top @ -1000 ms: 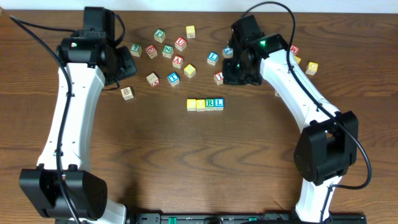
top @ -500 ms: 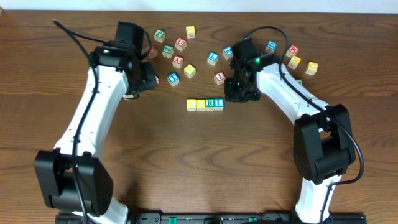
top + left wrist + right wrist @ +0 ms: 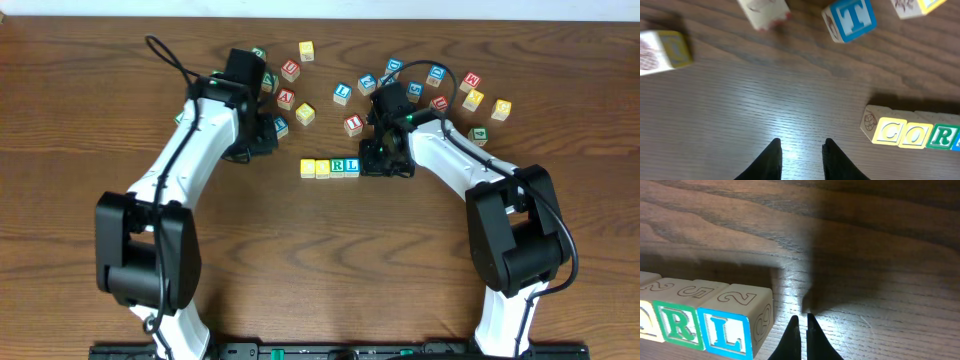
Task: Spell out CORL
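Both arms (image 3: 190,170) have swung in beside the CORL row (image 3: 330,167); left tool (image 3: 801,143) slightly parted, right tool (image 3: 802,318) closed empty.

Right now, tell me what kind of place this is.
Probably a robotics lab bench: a left arm and right arm at a wooden table, scattered letter blocks, a row spelling CORL.

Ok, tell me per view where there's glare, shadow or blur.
Overhead: even light, sharp. Left wrist: glare on the table ahead of the left pincer, yellow block blurred. Right wrist: dark shadow right of the L block, beyond the right pincer.
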